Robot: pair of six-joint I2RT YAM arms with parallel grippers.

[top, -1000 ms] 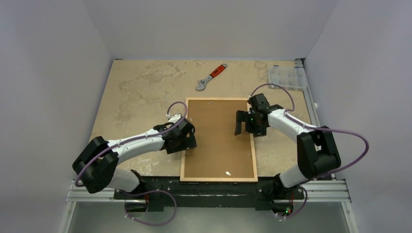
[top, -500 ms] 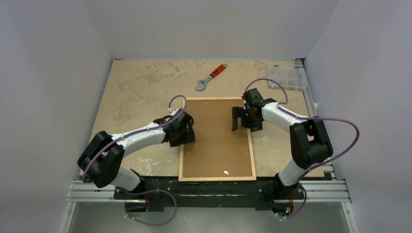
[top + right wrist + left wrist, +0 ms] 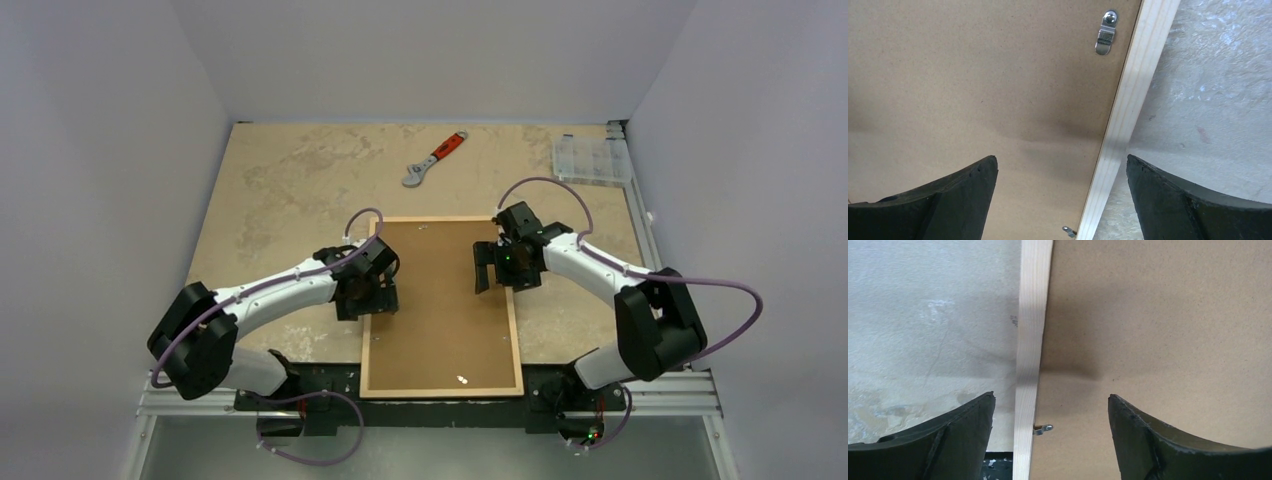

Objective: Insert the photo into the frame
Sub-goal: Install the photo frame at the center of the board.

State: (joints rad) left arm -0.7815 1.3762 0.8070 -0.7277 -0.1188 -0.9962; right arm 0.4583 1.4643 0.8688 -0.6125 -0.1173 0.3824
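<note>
Looking at the frame point(image 3: 516, 340), lying face down on the table point(image 3: 280, 180) with the brown backing board point(image 3: 440, 310) filling it. Sitting nearer to the arm bases than a second ago, and a little more to the left.

Holding the left gripper point(image 3: 372, 290) spread wide over the frame's left rail, one finger on each side of the wood, squeezing nothing. Holding the right gripper point(image 3: 500, 265) spread wide the same way over the right rail, also grabbing nothing.

Probably pulling the frame closer with both together, making the little metal clips point(image 3: 1105, 32) easier to reach. Still keeping the board shut in with those clips.

Not seeing the photo anywhere; cannot tell whether hiding under the board or not. Probably needing to turn the clips and lift the board out first.

Leaving the wrench point(image 3: 435, 158) and the clear box point(image 3: 590, 158) alone at the far side.
</note>
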